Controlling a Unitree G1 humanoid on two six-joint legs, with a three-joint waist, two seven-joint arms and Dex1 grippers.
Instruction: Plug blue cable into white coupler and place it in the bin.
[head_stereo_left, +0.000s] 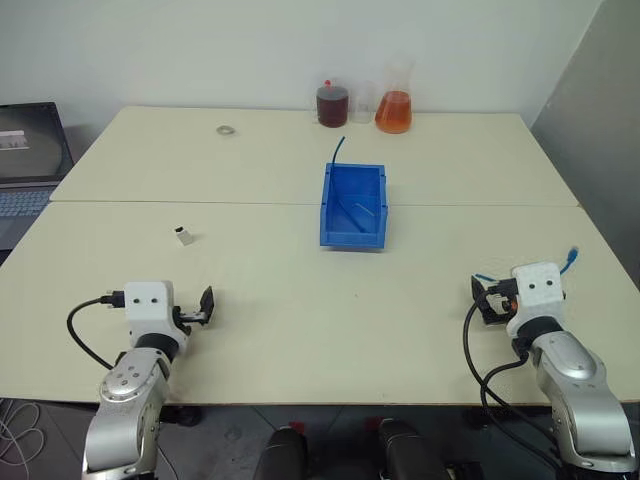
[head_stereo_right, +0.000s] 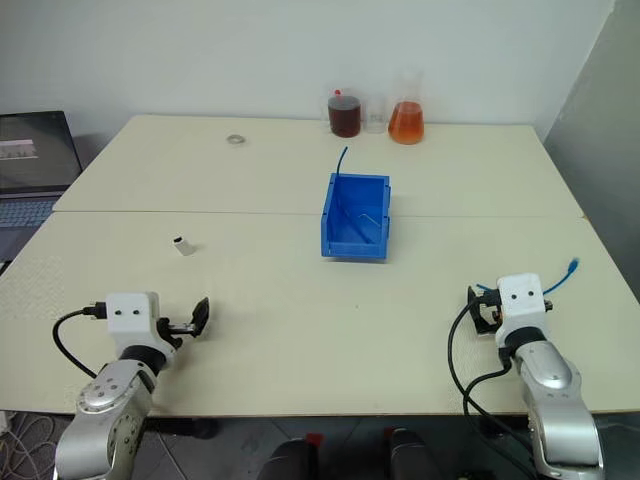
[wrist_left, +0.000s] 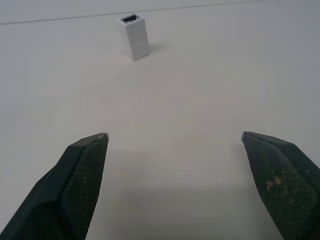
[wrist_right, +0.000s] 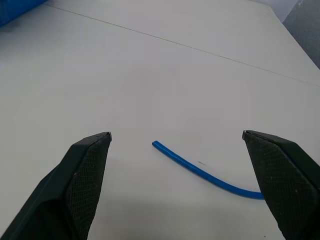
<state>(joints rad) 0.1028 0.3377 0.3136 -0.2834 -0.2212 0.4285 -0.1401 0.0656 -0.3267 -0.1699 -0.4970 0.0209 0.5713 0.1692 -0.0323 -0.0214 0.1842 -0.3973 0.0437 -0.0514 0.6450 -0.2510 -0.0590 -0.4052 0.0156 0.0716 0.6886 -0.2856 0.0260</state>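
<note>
Step in hand: approach, nothing grasped. The left pincer (wrist_left: 175, 137) is released, aimed at the tiny white boxy coupler (wrist_left: 134, 36) standing ahead on the cream surface (head_stereo_left: 300, 300). The right pincer (wrist_right: 177, 137) is released over the thin light-blue cable (wrist_right: 200, 170). The bright blue plastic bin (head_stereo_left: 353, 206) sits mid-surface. Next: advance each pincer and close.

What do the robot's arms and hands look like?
Both arms are shiny silver metal. Each ends in a white boxy wrist block with two small dark dots, and a black cable loops out beside it. The left gripper and right gripper are black, with dark, rough-textured wedge-shaped jaws.
</note>
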